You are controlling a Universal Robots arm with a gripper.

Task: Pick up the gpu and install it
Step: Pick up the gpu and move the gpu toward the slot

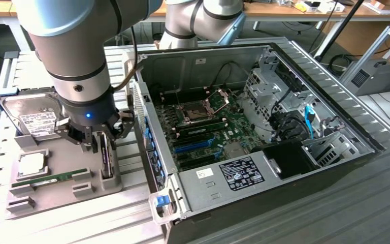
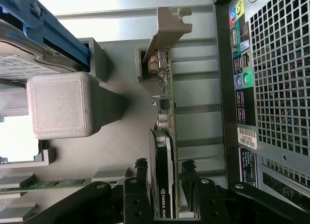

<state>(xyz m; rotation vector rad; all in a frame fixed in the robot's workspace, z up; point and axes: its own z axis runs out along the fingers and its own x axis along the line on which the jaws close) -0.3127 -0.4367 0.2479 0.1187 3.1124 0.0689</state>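
Exterior view: reaching down at the exterior view's left with the gripper [image 1: 100, 140], directly onto the gpu [image 1: 105, 161]. Finding the gpu standing on its long edge in a slot of the grey holder [image 1: 63, 152] on the worktop [image 1: 134, 223], just beside the open case [image 1: 202, 61] and not yet inside it. Reading its long axis as running from under the gripper toward the lower part of the frame, roughly along the case's near wall. Sharing the holder with a drive [image 1: 36, 114], a cpu [image 1: 31, 163] and a memory stick [image 1: 53, 178], all lying further toward the exterior view's left and apart from the gripper. Not judging the grip from this angle.

Wrist view: looking straight along the gpu [image 2: 162, 151], edge-on, with its silver bracket [image 2: 169, 27] at the end far from the gripper [image 2: 164, 173]. Straddling the card with the fingers [image 2: 140, 180], one on each flat face, squarely across its thin dimension and around the middle of its length. Keeping only a narrow spread: showing a slim sliver of gap on each side, so judging them close around the card but not clamping it. Seeing the case's perforated rear panel [image 2: 276, 88] just beside the card.
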